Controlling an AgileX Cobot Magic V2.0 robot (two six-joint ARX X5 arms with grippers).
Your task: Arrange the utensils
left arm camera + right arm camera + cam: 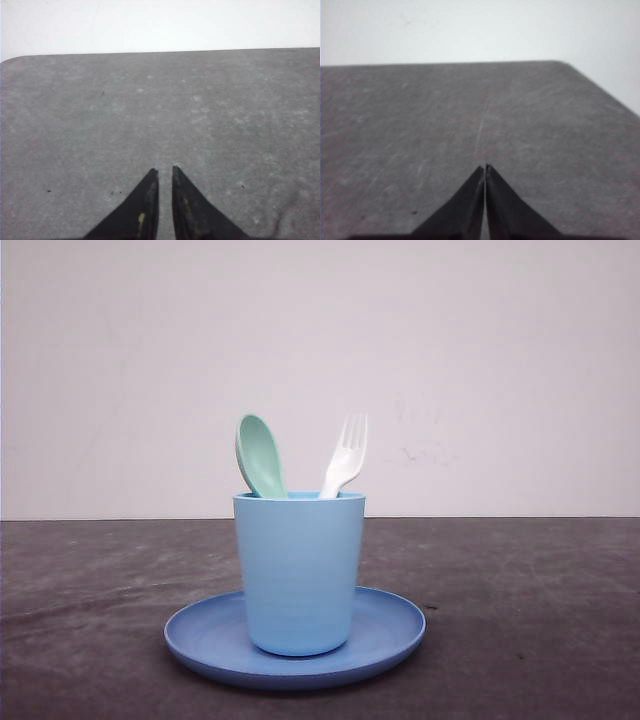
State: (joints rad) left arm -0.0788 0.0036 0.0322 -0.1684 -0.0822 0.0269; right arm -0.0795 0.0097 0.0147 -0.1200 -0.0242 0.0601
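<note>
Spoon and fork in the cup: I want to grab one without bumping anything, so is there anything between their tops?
Nothing. In the front view, the spoon and fork lean apart above the cup, with bare wall behind the gap.

Left gripper (165, 170) & right gripper (485, 167): black, tapered pointed jaws; left w/ small yellowish scuff marks.

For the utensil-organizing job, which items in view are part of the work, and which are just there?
Part of the job:
- pale mint-green plastic spoon, bowl up in the cup
- small white plastic fork, tines up in the cup
- light blue plastic cup, upright on the plate
- round blue plate

Just there:
- dark grey table
</note>
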